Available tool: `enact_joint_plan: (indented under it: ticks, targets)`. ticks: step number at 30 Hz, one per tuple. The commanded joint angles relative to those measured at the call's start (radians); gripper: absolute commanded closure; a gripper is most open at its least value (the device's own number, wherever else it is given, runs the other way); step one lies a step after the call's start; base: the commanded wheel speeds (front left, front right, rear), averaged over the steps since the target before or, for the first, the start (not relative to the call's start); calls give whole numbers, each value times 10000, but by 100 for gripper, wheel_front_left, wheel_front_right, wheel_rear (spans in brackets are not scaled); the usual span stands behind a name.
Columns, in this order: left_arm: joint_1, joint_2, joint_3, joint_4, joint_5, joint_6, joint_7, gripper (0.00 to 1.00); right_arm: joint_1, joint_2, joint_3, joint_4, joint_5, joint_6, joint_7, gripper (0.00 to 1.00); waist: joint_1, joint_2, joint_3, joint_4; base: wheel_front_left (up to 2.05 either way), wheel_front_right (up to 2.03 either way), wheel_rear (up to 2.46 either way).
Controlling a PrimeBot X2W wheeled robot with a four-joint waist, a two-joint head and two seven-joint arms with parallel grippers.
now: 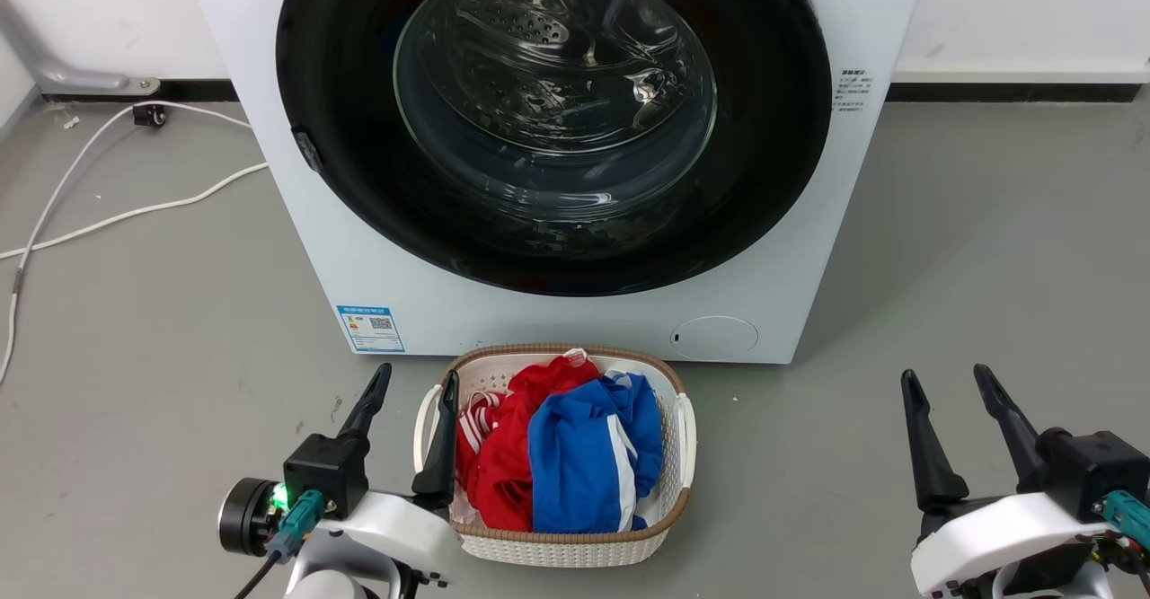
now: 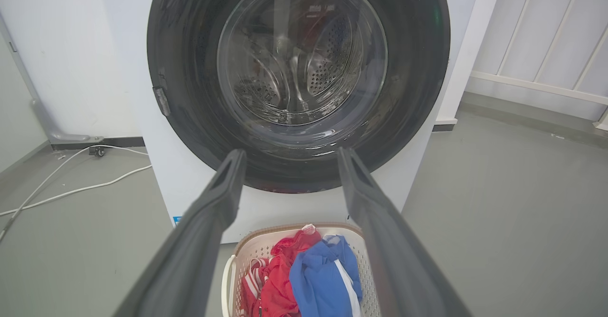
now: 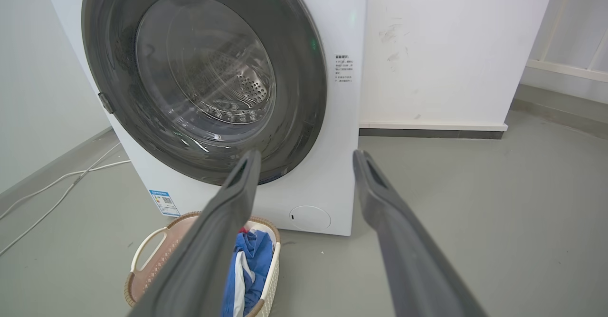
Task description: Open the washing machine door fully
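Plainly, the door (image 1: 552, 114) sits closed against the front of the washer (image 1: 539, 322), its black ring and bulging glass filling most of the white face, with the steel drum visible through the glass. A small latch (image 1: 308, 150) sits on the door's left edge. Both grippers hang low and well short of the machine, touching nothing. The left gripper (image 1: 418, 371) has its fingers spread apart, and in the head view its inner finger overlaps the left handle of a basket (image 1: 575, 547). The right gripper (image 1: 945, 372) is also spread and stands over bare grey floor (image 1: 943, 249), well apart from the basket. The basket stands on the floor just before the washer, directly below the door, and holds a red garment (image 1: 499, 464) beside a blue one (image 1: 584, 455). Low on the washer's front are a blue label (image 1: 370, 328) at the left and a round cap (image 1: 714, 337) at the right. White cables (image 1: 135, 213) trail across the floor to the washer's left, and in the left wrist view a white railing (image 2: 546, 89) stands off to the right.
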Motion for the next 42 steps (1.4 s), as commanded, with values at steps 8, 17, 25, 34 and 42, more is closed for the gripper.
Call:
enact_joint_plan:
  ticks: [8,17,25,34,42]
  targets:
    - [-139,-61,81,45,88,-60,-27,0,-68,-54,59,50,-109,1,54,100,0,0,20,-20,0,0,0]
    - [-120,-113,189,-25,112,-17,-27,0,-324,99,-772,545,6720,1,466,100,0,0,41,-49,0,0,0]
    - [-218,-159,236,-221,141,33,-25,0,-1171,89,-1797,1612,14886,2,949,100,0,0,311,-132,0,0,0]
    - [-743,-195,106,-801,235,46,-25,0,-3562,-1143,-2356,3387,17551,2,1511,100,0,0,1451,-182,0,0,0]
    - [-1442,-216,-247,-1438,288,139,-25,0,-6027,-2747,-1238,5324,18383,2,2531,100,0,0,2808,59,0,0,0]
